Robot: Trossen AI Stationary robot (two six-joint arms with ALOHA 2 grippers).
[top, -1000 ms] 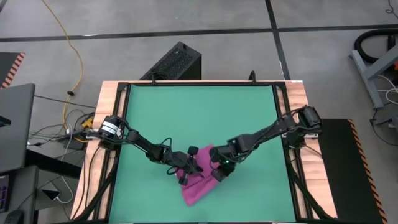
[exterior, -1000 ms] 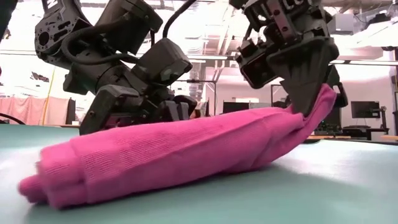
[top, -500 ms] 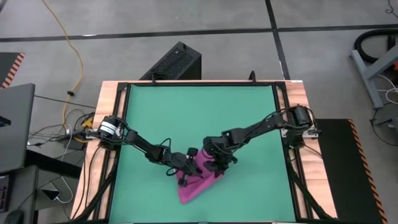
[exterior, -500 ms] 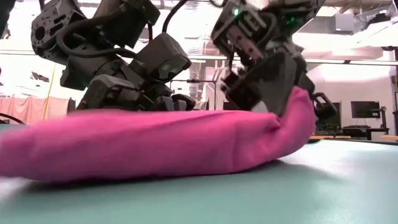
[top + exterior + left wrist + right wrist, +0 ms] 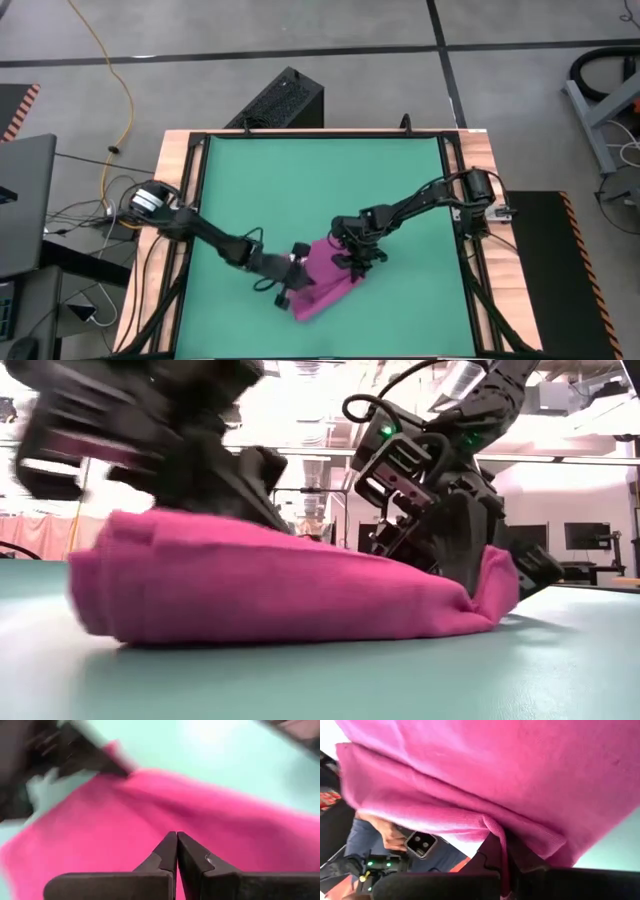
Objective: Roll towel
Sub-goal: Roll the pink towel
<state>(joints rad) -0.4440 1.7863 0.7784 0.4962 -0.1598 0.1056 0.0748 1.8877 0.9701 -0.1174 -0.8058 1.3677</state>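
Observation:
The magenta towel [image 5: 325, 287] lies as a thick folded bundle on the green table [image 5: 320, 180], near its front edge. In the low view the towel [image 5: 280, 590] rests on its long underside, and its right end curls slightly upward. My right gripper [image 5: 352, 268] is shut on that end. My left gripper [image 5: 289, 289] is shut and stands at the towel's left side, just over the cloth [image 5: 235, 835]. Nothing shows between its fingers. My left gripper [image 5: 176, 836] points slanting down at the towel's upper face; I cannot tell whether its tips touch the cloth. My right gripper [image 5: 504, 844] pinches a raised fold at the towel's right end [image 5: 495, 827] between its two fingers. It comes slanting down from the table's right. That end [image 5: 492, 582] stands a little off the table, and the remainder lies flat.
Bare green mat stretches toward the far edge and both sides inside the black frame [image 5: 195, 200]. A black box [image 5: 285, 100] stands beyond the far edge. In the right wrist view a person's hand with a phone [image 5: 415, 842] shows past the towel.
My right gripper has sunk toward the table and gone left, rolling its wrist, still shut on the towel's end, which now sits lower. My left gripper has risen and drawn toward the near left. The towel's left end has pulled in, and the bundle is shorter and thicker.

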